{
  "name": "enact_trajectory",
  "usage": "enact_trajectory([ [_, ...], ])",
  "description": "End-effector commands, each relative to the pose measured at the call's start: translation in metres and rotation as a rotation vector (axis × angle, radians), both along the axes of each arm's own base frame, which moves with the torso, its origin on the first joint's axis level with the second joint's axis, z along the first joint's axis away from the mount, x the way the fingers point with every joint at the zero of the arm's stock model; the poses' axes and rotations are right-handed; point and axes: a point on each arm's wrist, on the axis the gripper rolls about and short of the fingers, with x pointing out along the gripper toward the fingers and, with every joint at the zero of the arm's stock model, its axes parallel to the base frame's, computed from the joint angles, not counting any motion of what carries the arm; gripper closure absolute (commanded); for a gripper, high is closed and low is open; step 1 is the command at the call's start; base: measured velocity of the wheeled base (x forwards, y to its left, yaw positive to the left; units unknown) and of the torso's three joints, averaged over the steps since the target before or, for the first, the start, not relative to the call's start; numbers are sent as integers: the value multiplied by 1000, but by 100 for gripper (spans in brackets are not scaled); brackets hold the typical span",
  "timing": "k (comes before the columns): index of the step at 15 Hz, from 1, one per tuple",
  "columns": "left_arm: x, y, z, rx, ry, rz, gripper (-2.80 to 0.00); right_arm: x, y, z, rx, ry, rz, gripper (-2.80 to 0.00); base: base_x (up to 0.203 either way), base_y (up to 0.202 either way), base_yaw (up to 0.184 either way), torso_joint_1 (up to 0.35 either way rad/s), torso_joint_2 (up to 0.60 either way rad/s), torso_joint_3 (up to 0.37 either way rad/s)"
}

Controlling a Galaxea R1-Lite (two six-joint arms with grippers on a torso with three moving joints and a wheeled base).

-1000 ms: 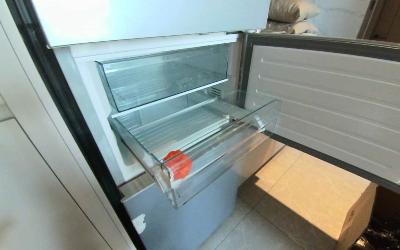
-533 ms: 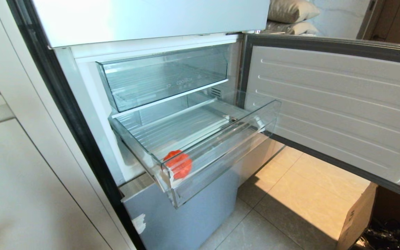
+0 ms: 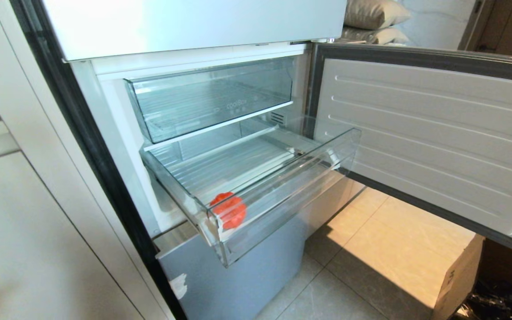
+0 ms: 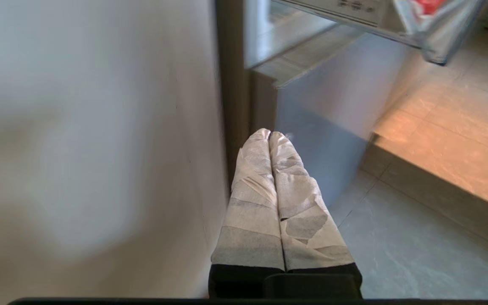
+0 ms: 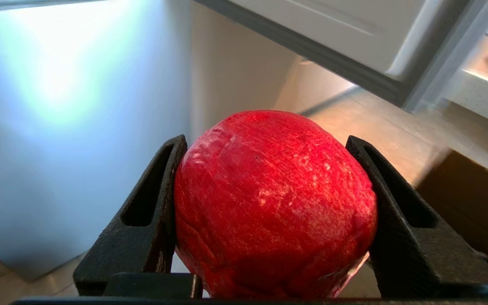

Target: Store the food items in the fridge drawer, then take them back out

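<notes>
Right gripper (image 5: 269, 212) is clamping a big red round fruit (image 5: 273, 203) between its black fingers (image 5: 142, 220), down low by the fridge's grey lower front (image 5: 57, 127). Left gripper (image 4: 269, 135) is sitting pinched closed near the floor (image 4: 417, 245). Fridge drawer (image 3: 282, 186) is standing pulled out, holding a red-orange tomato piece (image 3: 228, 211) in its front left corner.

The fridge drawer (image 3: 282, 178) is clear plastic with a ribbed floor, and the bin above it (image 3: 211, 100) is clear too, with faint pale lettering. A red-orange tomato-like piece (image 3: 228, 210) shows through the drawer's front. The open fridge door (image 3: 429, 142) is white inside with a grey rim. The floor tiles (image 3: 371, 275) are grey, lit orange in places. The left gripper (image 4: 270, 135) is wrapped in whitish tape; the right gripper (image 5: 269, 148) is black around a glossy red fruit (image 5: 273, 203).
</notes>
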Motion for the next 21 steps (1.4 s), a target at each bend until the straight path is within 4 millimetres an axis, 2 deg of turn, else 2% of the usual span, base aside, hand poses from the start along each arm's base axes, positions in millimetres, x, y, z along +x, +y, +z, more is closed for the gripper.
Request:
enact_trajectory([
  [1,0,0,0,0,0,1,0,0,0,-1,-2,5,0,0,-1,0,106,2,2,6],
  [16,0,0,0,0,0,1,0,2,0,2,74,4,-13,0,1,-7,170,2,1,1],
  [19,0,0,0,0,1,1,0,16,0,39,53,-72,-8,0,0,-3,26,1,2,1],
  [21,0,0,0,0,1,0,0,40,0,81,48,-47,-10,0,0,0,0,0,0,0],
])
